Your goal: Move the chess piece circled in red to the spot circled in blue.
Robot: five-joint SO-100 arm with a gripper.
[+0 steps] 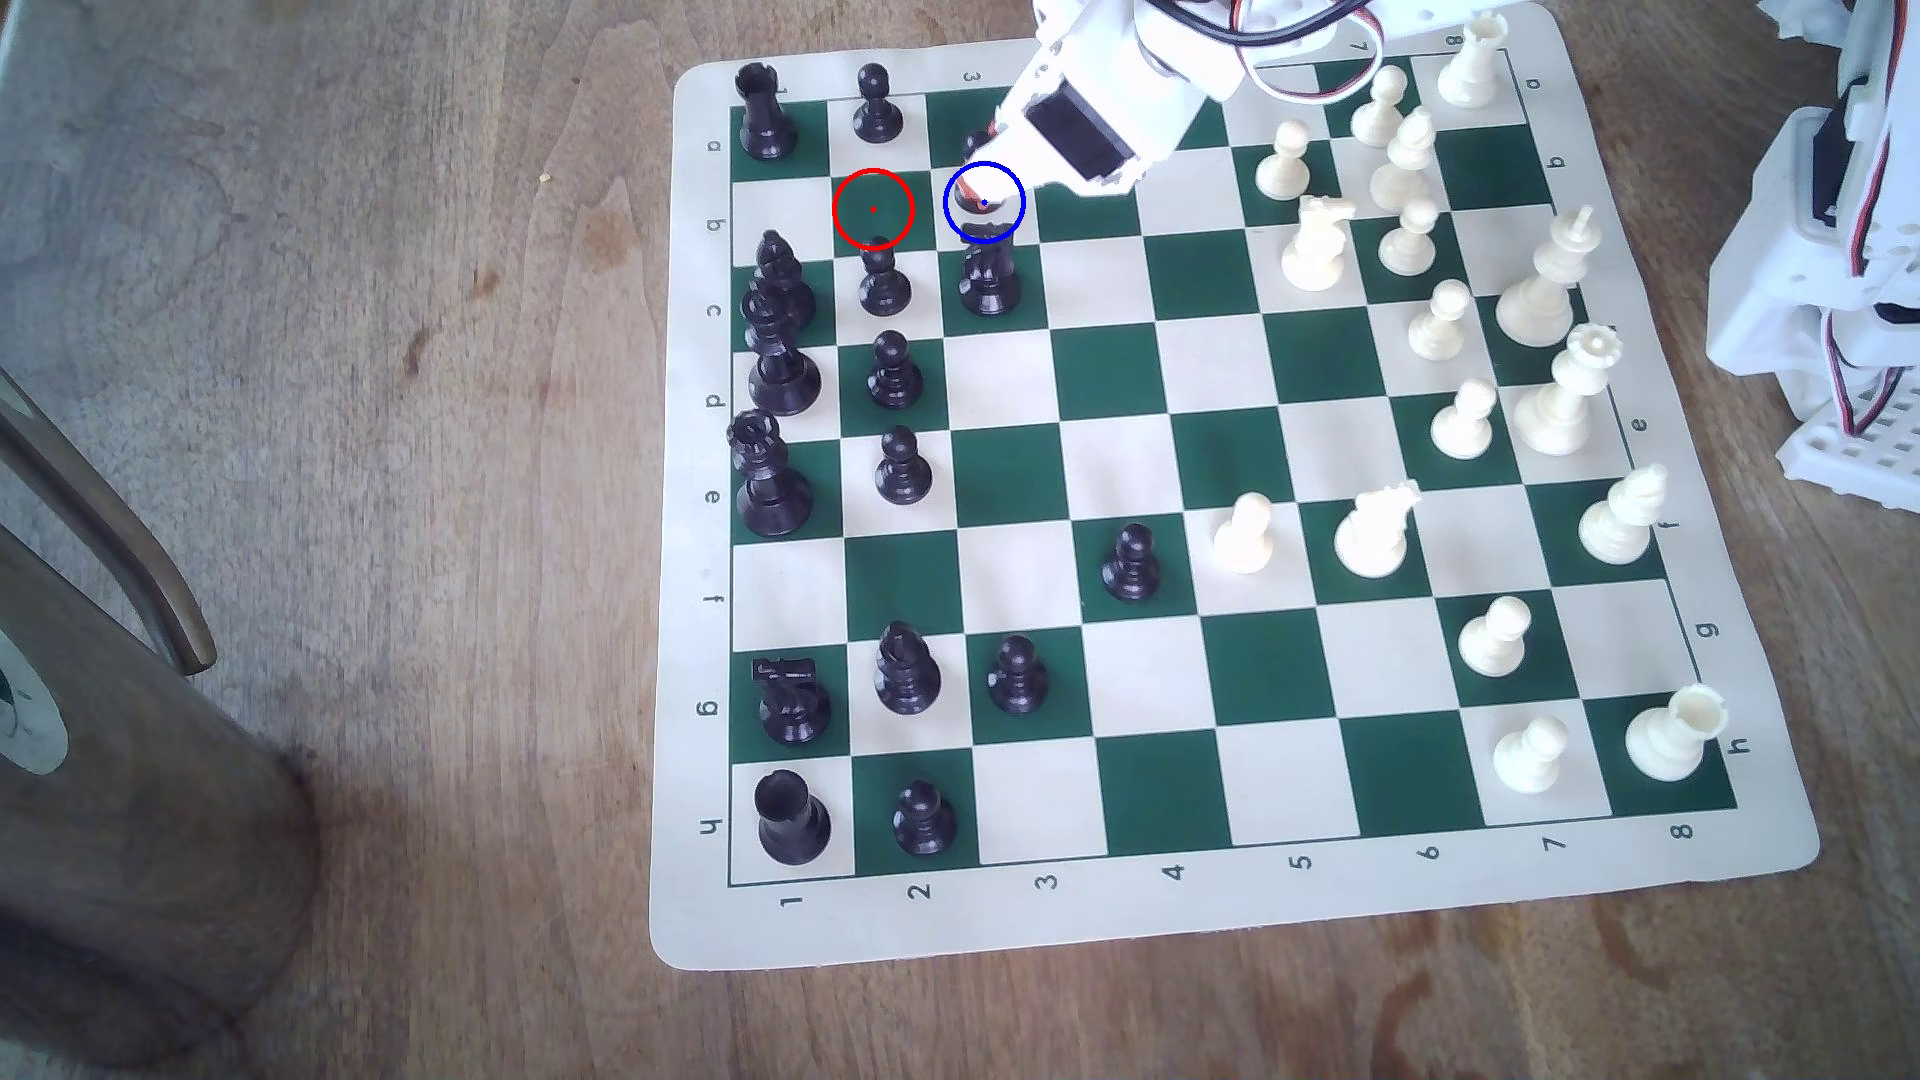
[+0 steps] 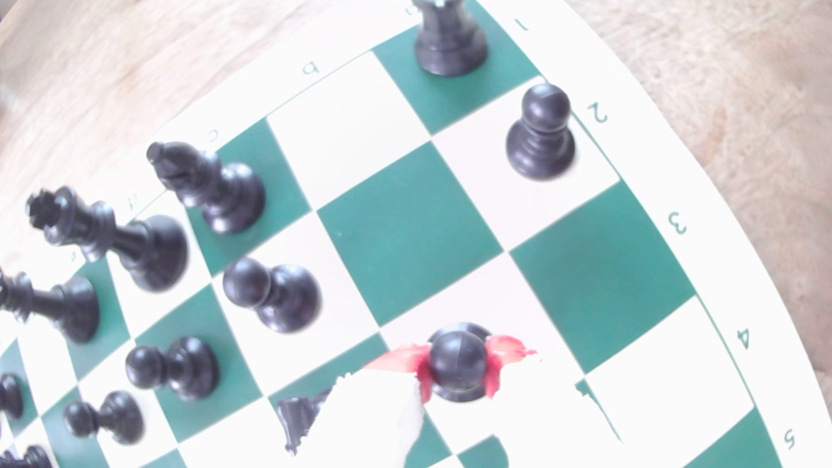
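Pawn (image 2: pixel 457 362) sits between the red-tipped fingers (image 2: pixel 499 355) of the gripper (image 2: pixel 454 366), head pinched on both sides in the wrist view; its round base shows directly beneath the head, so the piece reads as upright. Fingers are clamped on the pawn. Whether the base already touches the board or rides just above it, I cannot tell.

In the exterior view the gripper (image 1: pixel 982 197) tip lies inside the blue ring marking the spot (image 1: pixel 1003 223), a cream square at about 3 o'clock from the red-ringed green square (image 1: pixel 873 209), which stands bare. Judgement: the carry is essentially done and the hold persists only because release has not happened.

Neighbours explain the steep approach (little room to come in low): a black knight (image 1: pixel 987 278) stands just beside the spot at 6 o'clock, and a black pawn (image 1: pixel 883 280) at 6 o'clock from the red ring.

Arm pose: the white arm (image 1: pixel 1101 104) enters from the top edge of the exterior view, at roughly 1 o'clock from the spot, wrist pitched down so the fingers point at the board (image 1: pixel 1143 665).

Next move likely calls for a gentle opening and a straight lift, so the knight is not clipped.
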